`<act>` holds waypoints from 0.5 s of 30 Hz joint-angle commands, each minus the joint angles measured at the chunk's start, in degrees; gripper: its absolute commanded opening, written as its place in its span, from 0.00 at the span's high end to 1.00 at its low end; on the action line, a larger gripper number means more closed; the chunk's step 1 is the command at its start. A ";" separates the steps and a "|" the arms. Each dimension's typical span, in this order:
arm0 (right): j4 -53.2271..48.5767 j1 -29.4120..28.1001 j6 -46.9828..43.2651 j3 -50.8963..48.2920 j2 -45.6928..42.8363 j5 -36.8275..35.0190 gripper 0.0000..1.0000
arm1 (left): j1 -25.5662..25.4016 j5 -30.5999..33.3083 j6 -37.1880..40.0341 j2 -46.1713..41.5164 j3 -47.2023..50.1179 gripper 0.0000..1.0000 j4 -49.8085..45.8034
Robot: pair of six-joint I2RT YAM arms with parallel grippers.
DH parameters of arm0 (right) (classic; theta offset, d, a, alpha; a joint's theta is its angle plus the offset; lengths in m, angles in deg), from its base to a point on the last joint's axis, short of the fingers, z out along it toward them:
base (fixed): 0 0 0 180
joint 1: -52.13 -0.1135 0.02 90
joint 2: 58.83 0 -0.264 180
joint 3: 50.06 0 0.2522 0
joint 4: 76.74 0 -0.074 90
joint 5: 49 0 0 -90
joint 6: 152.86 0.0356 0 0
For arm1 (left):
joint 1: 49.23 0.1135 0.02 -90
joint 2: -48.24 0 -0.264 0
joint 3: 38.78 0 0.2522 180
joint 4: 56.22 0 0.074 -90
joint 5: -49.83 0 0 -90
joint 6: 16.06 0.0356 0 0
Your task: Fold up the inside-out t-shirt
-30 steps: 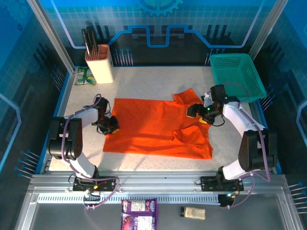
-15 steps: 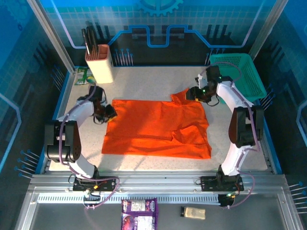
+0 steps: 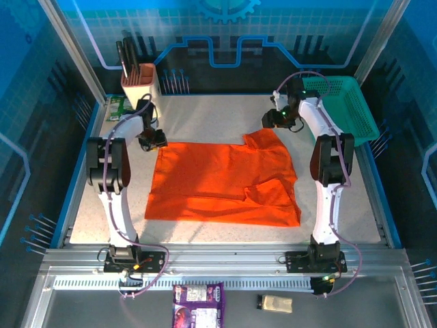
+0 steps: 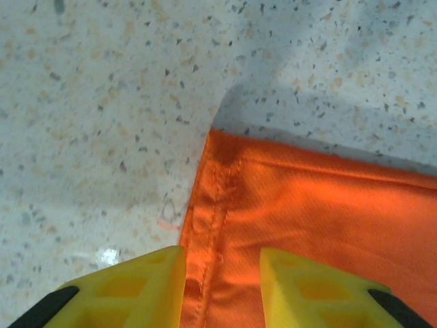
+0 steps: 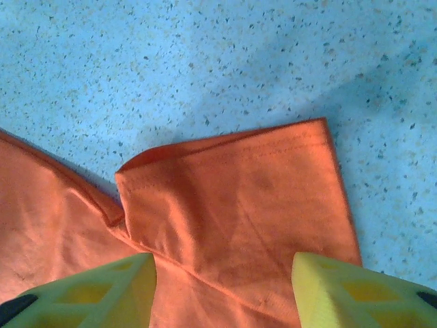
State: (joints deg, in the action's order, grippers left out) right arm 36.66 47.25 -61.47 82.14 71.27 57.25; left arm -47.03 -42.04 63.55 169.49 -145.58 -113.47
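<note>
Right, nearest me on the ledge below the arm bases lie two packets: one purple packet and one small tan packet, apart from each other.

Beyond them, on the speckled worktop, there is one inside-out t-shirt. It is bright orange and plain, spread flat across the middle. The body makes a rough rectangle running left to right. A raised fold crosses its near right part, and one sleeve pokes out toward the far right.

The left pincer sits at the shirt's far left corner. From the left wrist, its two yellow fingers stand apart with nothing clamped, the left pincer hanging just over the stitched hem of the shirt. That corner lies flat on the worktop.

The right pincer is at the tip of the sleeve. From the right wrist, I see the right pincer spread wide, and it holds nothing. The sleeve of the shirt lies between and beyond the fingers. Its cuff is stitched, with a soft crease where it joins the body, and bare worktop lies past it.

Farther back there are two containers. One beige knife block stands at the far left with dark handles sticking up out of it. One green packet lies just beside it on the left. One teal mesh basket sits in the far right corner, near the right arm's wrist. I cannot make out anything inside it.
</note>
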 commanded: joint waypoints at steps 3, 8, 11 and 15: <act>-5.07 -0.48 -2.52 6.43 5.91 -0.18 0.44 | 0.44 2.00 4.15 4.66 -6.71 0.66 -4.04; -5.08 -0.47 -2.91 8.83 8.55 0.07 0.44 | 0.40 0.46 4.27 7.50 -9.45 0.71 -4.64; -5.10 -0.46 -3.45 11.05 10.43 -2.63 0.44 | 0.35 0.20 4.20 8.42 -9.87 0.72 -5.34; -2.24 -0.34 -5.11 12.82 12.32 -5.02 0.44 | 0.35 1.09 4.41 9.18 -9.82 0.76 -5.81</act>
State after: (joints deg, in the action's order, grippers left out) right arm 33.62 47.25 -64.51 92.37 81.81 54.49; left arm -47.03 -41.19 66.65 177.36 -153.88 -116.68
